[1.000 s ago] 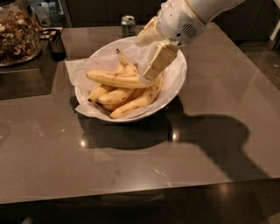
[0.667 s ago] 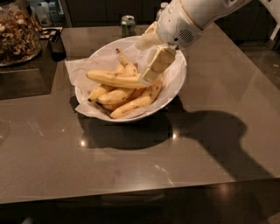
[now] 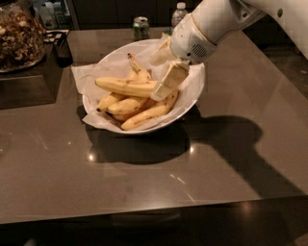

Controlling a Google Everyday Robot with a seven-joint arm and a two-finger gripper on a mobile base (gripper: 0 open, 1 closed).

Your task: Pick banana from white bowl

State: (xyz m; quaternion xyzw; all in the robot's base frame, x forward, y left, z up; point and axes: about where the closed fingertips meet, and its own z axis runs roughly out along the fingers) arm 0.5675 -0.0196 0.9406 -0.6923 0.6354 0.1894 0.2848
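- The table (image 3: 144, 192), a dark glossy slab, ran its front edge across the bottom of the view. A broad stretch of bare top lay between that edge and the bowl.
- More open surface extended to the right, crossed by the arm's shadow.
- The white bowl (image 3: 188, 108) sat at mid-table, its rim tilted toward the camera. Crinkled white paper (image 3: 82, 77) lined it and spilled over the left side.
- Shorter, curved bananas (image 3: 144, 115) lay along the bowl's near wall.
- The banana (image 3: 122, 86), long and nearly straight, lay across the top of the pile, pointing left to right.
- The gripper (image 3: 162, 71) hung over the bowl's right half, angled down and leftward. Its two fingers (image 3: 169, 80) stood apart, holding nothing. The nearer one overlapped the banana's right end; contact could not be told.
- The white arm (image 3: 216, 24) reached in from the upper right corner, above the bowl's far rim.
- A can (image 3: 140, 27) and a bottle (image 3: 179, 12) stood at the table's far edge.
- A glass jar (image 3: 19, 38) stood at far left, well apart from the bowl.
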